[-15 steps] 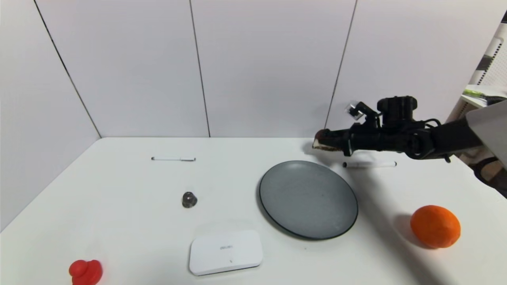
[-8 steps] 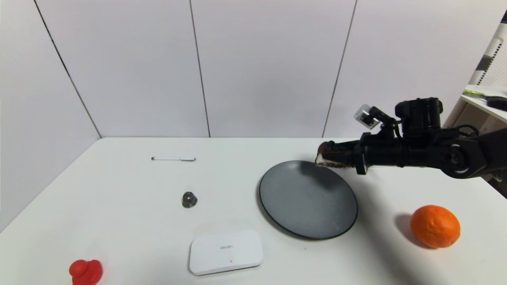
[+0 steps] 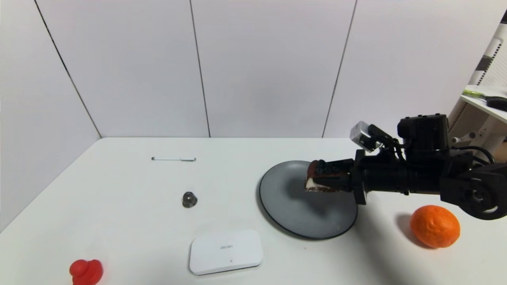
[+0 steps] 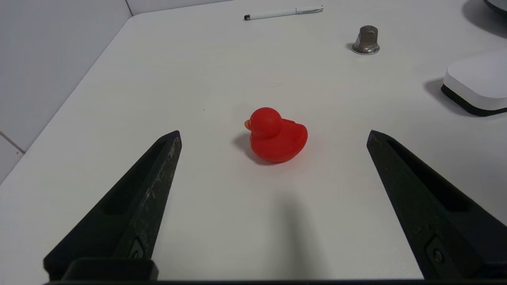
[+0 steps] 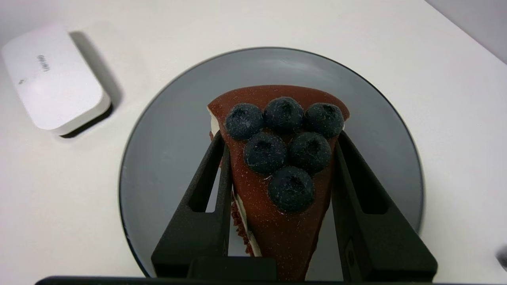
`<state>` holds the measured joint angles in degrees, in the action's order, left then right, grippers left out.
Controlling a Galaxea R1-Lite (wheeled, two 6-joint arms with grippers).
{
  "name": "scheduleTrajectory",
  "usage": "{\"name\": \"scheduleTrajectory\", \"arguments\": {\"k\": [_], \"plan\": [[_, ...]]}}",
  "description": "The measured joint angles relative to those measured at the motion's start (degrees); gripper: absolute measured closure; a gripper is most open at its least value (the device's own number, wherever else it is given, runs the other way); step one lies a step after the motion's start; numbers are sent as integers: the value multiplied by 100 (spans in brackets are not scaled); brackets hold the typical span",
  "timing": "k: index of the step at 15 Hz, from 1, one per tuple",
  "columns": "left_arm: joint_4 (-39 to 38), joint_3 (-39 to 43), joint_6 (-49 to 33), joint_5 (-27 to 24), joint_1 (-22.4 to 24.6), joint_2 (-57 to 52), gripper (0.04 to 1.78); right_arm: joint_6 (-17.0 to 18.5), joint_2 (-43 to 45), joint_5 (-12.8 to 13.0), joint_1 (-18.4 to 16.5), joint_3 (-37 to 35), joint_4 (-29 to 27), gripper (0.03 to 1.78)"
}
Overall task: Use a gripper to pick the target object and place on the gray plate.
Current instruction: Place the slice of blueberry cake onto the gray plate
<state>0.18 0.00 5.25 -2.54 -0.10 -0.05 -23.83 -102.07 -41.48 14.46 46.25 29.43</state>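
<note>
My right gripper [image 3: 317, 178] is shut on the toy cake slice [image 3: 315, 183] and holds it above the gray plate [image 3: 293, 206], over its far right part. In the right wrist view the brown-topped cake slice [image 5: 277, 158] with dark blueberries sits between the two black fingers [image 5: 210, 186], my right gripper [image 5: 279, 136] closed on its sides, with the gray plate [image 5: 166, 150] underneath. My left gripper [image 4: 273, 132] is open and empty near the front left of the table, facing a red toy duck [image 4: 275, 134].
An orange [image 3: 435, 226] lies right of the plate. A white rounded box [image 3: 225, 251] sits in front of the plate to its left. A small metal knob [image 3: 189, 199], a white pen [image 3: 173, 159] and the red duck [image 3: 85, 271] lie to the left.
My right gripper has carried the cake slice from beyond the plate's far right edge toward me, so it now hangs over the plate. The left arm has not moved.
</note>
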Motion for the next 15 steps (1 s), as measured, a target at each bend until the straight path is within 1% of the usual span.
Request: {"name": "scheduleTrajectory", "arguments": {"k": [4,7,13,14,15], "plan": [[0,0,0,-2,0,0,13,0,-228,0,210,-361,979,109],[0,0,0,0,0,0,13,-1,-532,-5,273,-402,1381,109],[0,0,0,0,0,0,13,-1,-1150,1,277,-150,1742,111],[0,0,1,0,0,0,13,0,-1224,0,277,-113,1757,109],[0,0,0,0,0,0,13,0,-1287,1,277,-77,1764,96]]}}
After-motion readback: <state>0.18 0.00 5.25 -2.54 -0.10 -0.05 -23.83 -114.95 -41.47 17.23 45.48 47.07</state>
